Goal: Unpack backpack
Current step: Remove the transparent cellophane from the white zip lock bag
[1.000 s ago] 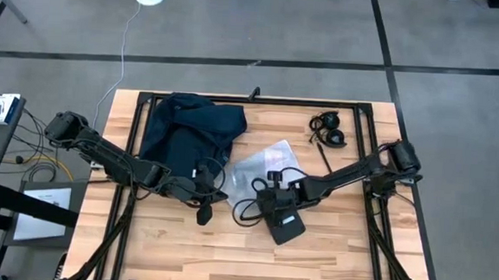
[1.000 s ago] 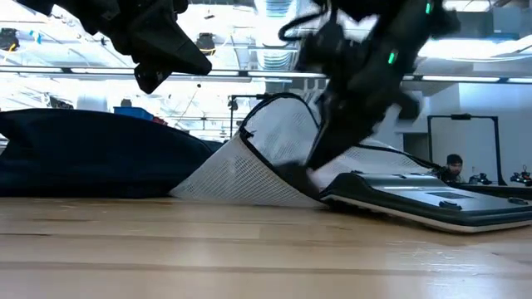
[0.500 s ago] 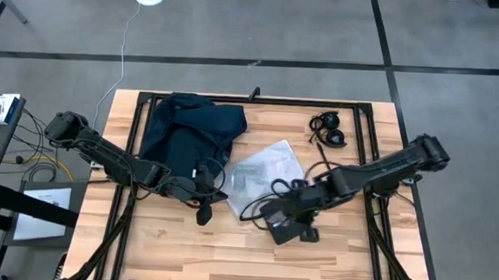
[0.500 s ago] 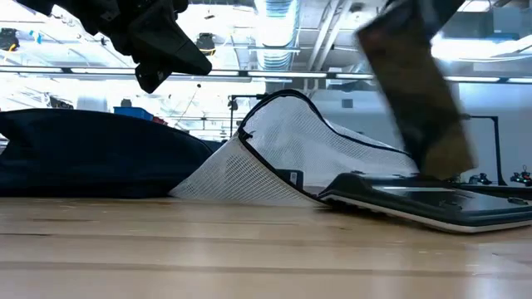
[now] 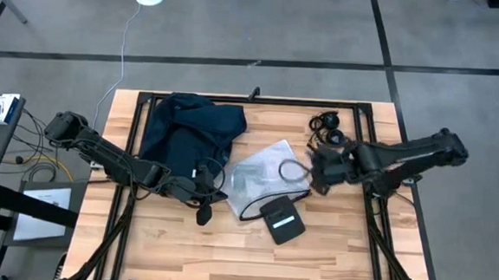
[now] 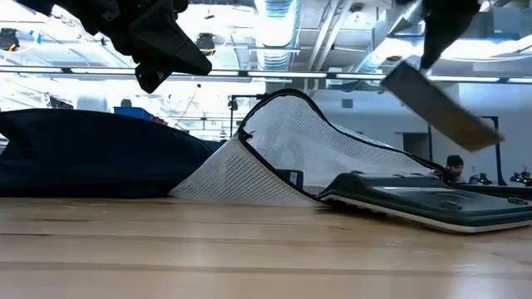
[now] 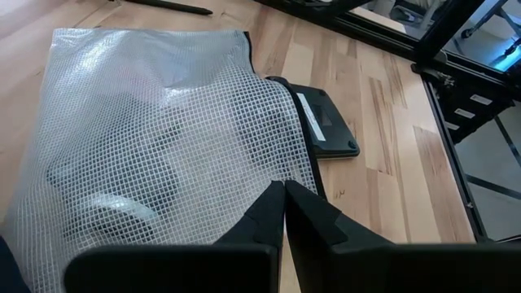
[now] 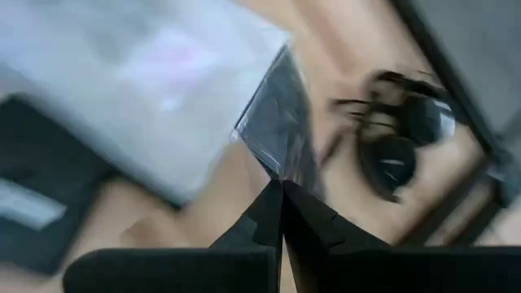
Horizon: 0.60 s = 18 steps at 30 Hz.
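High view: backpack (image 5: 189, 129), dark navy, slumped at the far left part of the wooden table (image 5: 225, 251). Just right of it, clear mesh bag (image 5: 261, 168), lying flat. Nearer the front edge, black flat hard-shelled device with a white label, the mesh bag's black-trimmed edge curving beside it. Black headphones (image 5: 328, 129) near the far right corner. Left gripper (image 5: 204, 208) low over the table, just in front of the backpack and beside the mesh bag. Right gripper (image 5: 321, 170) over the right edge of the mesh bag, just in front of the headphones.

Low view: backpack (image 6: 91, 158) a dark mound at the left; mesh bag (image 6: 283, 158) arching up beside it; device (image 6: 424, 203) lying flat at the right. Left gripper (image 6: 162, 50) hanging above the backpack, clear of the tabletop.

Left wrist view: left gripper (image 7: 283, 213) with fingers pressed together, holding nothing, mesh bag (image 7: 155, 130) spread beyond, device (image 7: 321, 122) tucked against its far corner.

Right wrist view: right gripper (image 8: 282, 213) holding a thin, flat dark packet between its fingertips, above the mesh bag corner (image 8: 277, 134); headphones (image 8: 399, 138) beyond, blurred.
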Each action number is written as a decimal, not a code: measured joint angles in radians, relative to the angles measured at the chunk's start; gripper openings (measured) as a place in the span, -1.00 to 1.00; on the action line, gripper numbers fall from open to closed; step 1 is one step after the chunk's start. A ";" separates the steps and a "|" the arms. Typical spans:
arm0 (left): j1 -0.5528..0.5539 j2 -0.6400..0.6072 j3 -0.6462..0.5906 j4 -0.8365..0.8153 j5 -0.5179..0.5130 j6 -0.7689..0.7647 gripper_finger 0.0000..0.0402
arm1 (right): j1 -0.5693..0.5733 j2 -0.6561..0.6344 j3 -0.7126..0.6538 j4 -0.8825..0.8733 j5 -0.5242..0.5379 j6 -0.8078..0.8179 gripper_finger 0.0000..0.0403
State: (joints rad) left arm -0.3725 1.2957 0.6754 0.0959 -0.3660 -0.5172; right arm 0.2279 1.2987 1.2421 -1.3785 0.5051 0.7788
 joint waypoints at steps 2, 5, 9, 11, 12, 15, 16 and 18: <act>0.000 0.000 0.000 0.000 0.000 0.000 -1.00 | -0.073 0.000 -0.044 0.018 0.016 -0.001 -1.00; 0.000 0.000 0.000 0.007 0.000 -0.001 -1.00 | -0.198 0.015 -0.099 0.058 0.013 0.014 -1.00; 0.000 0.000 0.000 0.012 0.000 -0.010 -1.00 | -0.353 0.054 -0.161 0.068 -0.054 0.035 -1.00; 0.000 0.000 -0.001 0.014 -0.001 -0.012 -1.00 | -0.422 0.085 -0.194 0.096 -0.088 0.017 -1.00; 0.000 0.000 -0.001 0.019 -0.001 -0.012 -1.00 | -0.449 0.100 -0.207 0.120 -0.090 0.002 -1.00; 0.000 0.000 -0.001 0.016 -0.002 -0.012 -1.00 | -0.506 0.142 -0.237 0.221 -0.091 -0.038 -1.00; 0.000 0.000 -0.001 0.016 -0.002 -0.012 -1.00 | -0.518 0.157 -0.241 0.247 -0.091 -0.049 -1.00; 0.000 0.000 -0.001 0.017 -0.002 -0.011 -1.00 | -0.537 0.182 -0.245 0.296 -0.092 -0.083 -0.98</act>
State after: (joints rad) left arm -0.3725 1.2957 0.6746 0.1131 -0.3682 -0.5285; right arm -0.3094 1.4812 0.9974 -1.0825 0.4133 0.6958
